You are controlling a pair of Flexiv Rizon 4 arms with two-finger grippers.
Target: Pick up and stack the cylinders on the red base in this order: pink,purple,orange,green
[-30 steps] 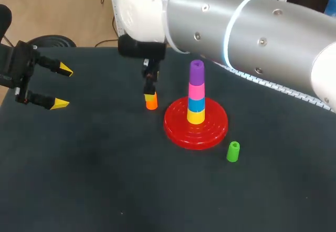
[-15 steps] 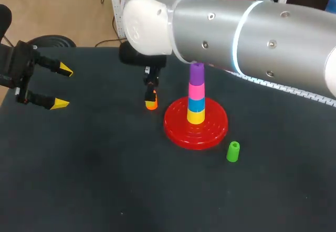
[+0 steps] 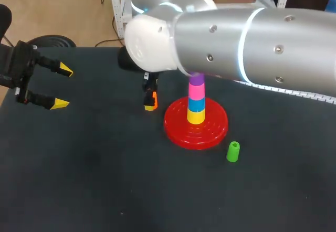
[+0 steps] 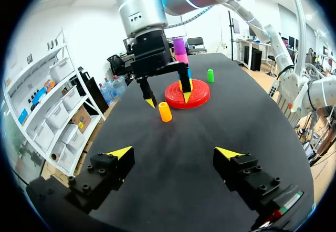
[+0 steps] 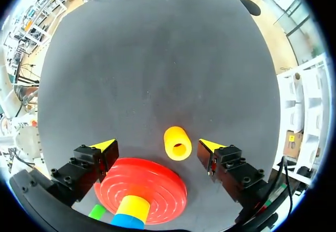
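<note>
Head, left wrist and right wrist views of a stacking task. The red base (image 3: 178, 132) is shown carrying four cylinders, from the bottom the yellow cylinder (image 3: 196, 116), blue cylinder (image 3: 196, 104), pink cylinder (image 3: 196, 91) and purple cylinder (image 3: 197, 78). The top of the purple one is partly hidden in the head view by the right arm (image 3: 252, 43). With pink and purple seated, orange is judged to be the piece to be grasped next.

The orange cylinder (image 5: 177, 143) is seen upright on the black table (image 3: 105, 179), just beside the base, its bore facing the right wrist camera. The right gripper (image 5: 157, 147) is held above it with the fingers spread, one to each side and neither touching. The cylinder lies nearer one finger, so an uneven closing may nudge it sideways.

The green cylinder (image 3: 232, 151) stands on the table on the base's other side, apparently reserved for last. The left gripper (image 3: 62, 87) is held spread and empty, well apart at the table's left edge, presumably to leave the right arm room.
</note>
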